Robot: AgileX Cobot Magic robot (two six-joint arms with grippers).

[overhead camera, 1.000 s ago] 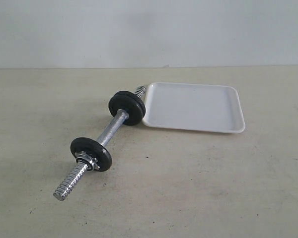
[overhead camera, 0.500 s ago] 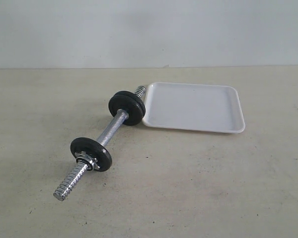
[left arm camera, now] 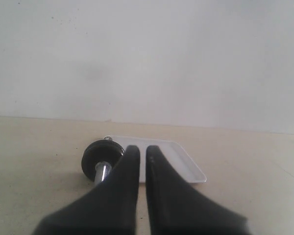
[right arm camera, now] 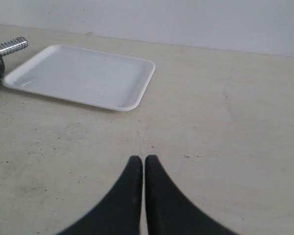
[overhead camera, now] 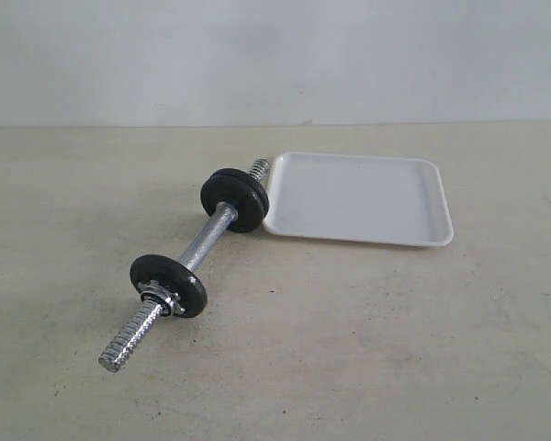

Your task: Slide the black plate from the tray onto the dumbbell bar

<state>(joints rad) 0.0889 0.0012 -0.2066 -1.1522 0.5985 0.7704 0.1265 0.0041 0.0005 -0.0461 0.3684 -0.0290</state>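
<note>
The white tray [overhead camera: 358, 197] lies on the table with nothing in it. The chrome dumbbell bar [overhead camera: 207, 241] lies slantwise beside it, one threaded end by the tray's rim. Two black plates [overhead camera: 234, 199] sit pressed together on that far end. A single black plate [overhead camera: 168, 285] sits near the other end, with a metal collar [overhead camera: 160, 302] against it. Neither arm appears in the exterior view. My left gripper [left arm camera: 142, 149] is shut and empty, pointing toward the far plates [left arm camera: 100, 154] and tray [left arm camera: 186, 164]. My right gripper [right arm camera: 139, 159] is shut and empty over bare table, short of the tray [right arm camera: 83, 76].
The beige tabletop [overhead camera: 395, 340] stretches around the bar and tray, with a pale wall [overhead camera: 275, 55] behind. In the right wrist view the bar's threaded tip [right arm camera: 12, 46] pokes out past the tray's far corner.
</note>
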